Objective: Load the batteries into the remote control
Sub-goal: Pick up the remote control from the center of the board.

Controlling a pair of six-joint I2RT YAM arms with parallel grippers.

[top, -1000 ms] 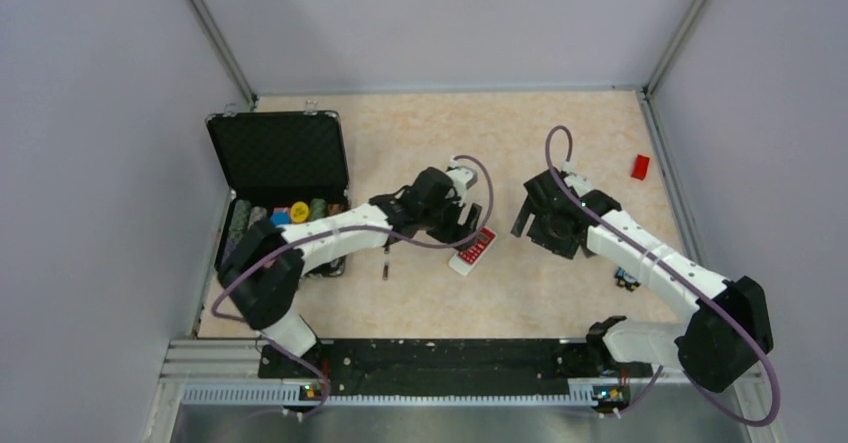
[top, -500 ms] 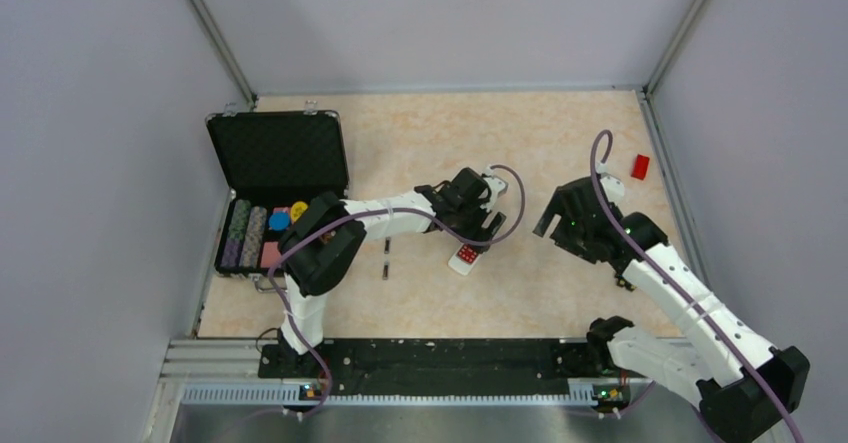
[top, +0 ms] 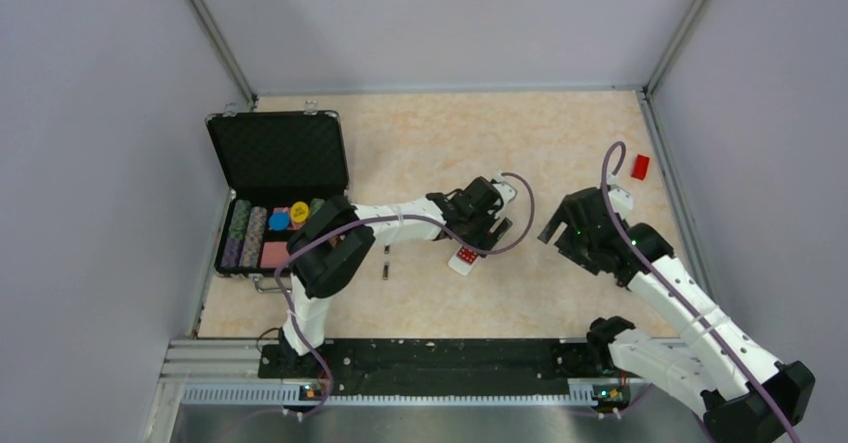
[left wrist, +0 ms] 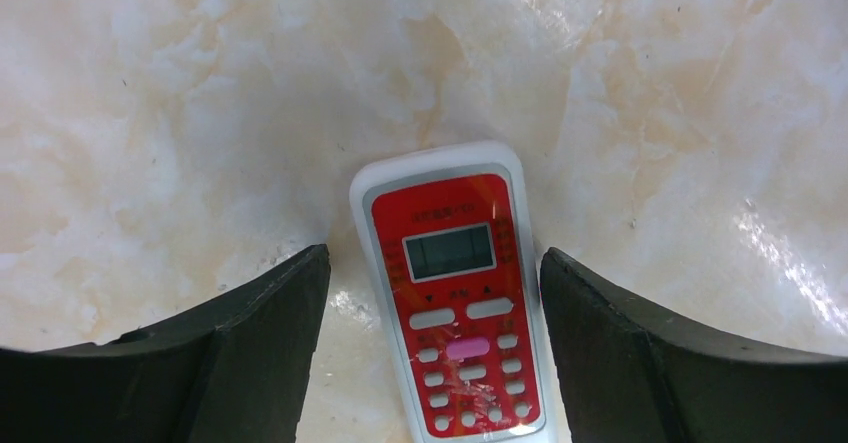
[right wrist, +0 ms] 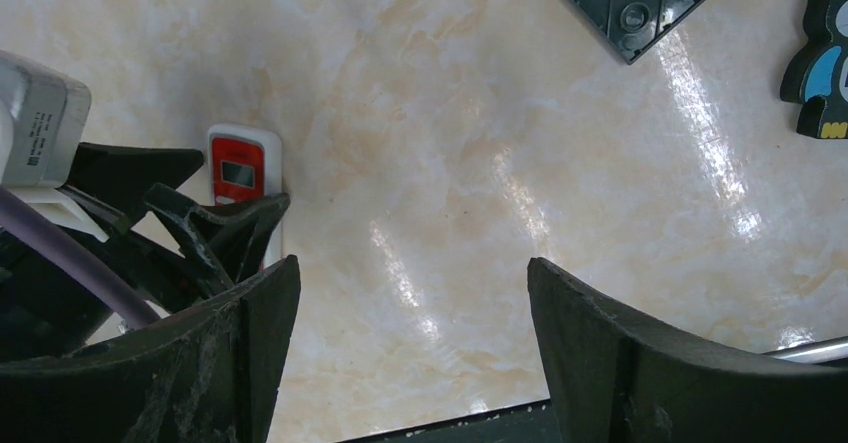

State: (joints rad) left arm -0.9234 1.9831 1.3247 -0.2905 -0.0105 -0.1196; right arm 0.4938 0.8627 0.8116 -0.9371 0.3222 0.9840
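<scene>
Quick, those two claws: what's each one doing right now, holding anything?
Left gripper: open, straddling the remote control, not clamped on it.
Right gripper: open, holding nothing.

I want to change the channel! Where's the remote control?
In the top view, the remote control lies near the middle of the table, right below the open left gripper, with the batteries to its left.

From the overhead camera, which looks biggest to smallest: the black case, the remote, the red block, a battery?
Largest first: black case; remote control, partly hidden; red block, nearly matching its visible part; battery.
</scene>
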